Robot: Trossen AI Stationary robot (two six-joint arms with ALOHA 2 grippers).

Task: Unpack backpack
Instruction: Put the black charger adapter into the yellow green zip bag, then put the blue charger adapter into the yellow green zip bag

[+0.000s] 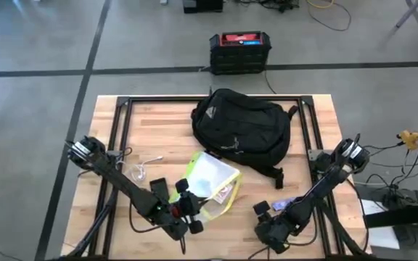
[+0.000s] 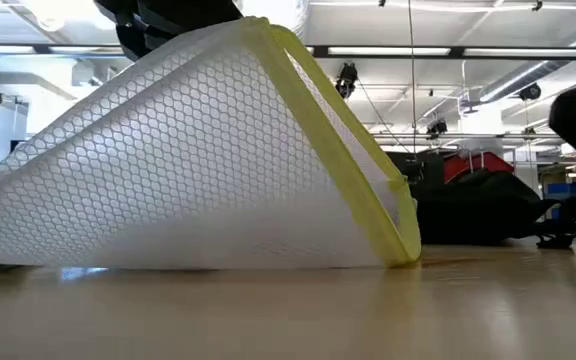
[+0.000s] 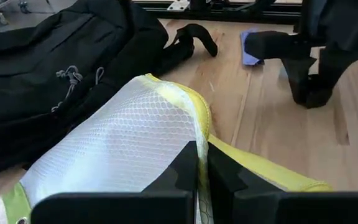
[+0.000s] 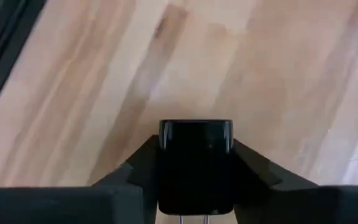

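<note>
Half the low view is blocked by the mesh pouch (image 2: 198,160) (yellow-edged), pinched in the left gripper (image 3: 202,177); right gripper (image 4: 196,165) holding a black plug adapter, backpack (image 1: 242,127) behind.

No legible text, label, brand or number in any view. Backpack (image 1: 242,130) carries small pale triangular logo (image 1: 208,111) near its top; shape only, no letters readable. Black box (image 1: 240,51) on floor beyond table has red top with small blue and pale patch; could be label, too small to read. Mesh pouch (image 1: 210,180) with yellow edging: no print visible on it. Wooden tabletop (image 1: 158,130): bare of markings.
</note>
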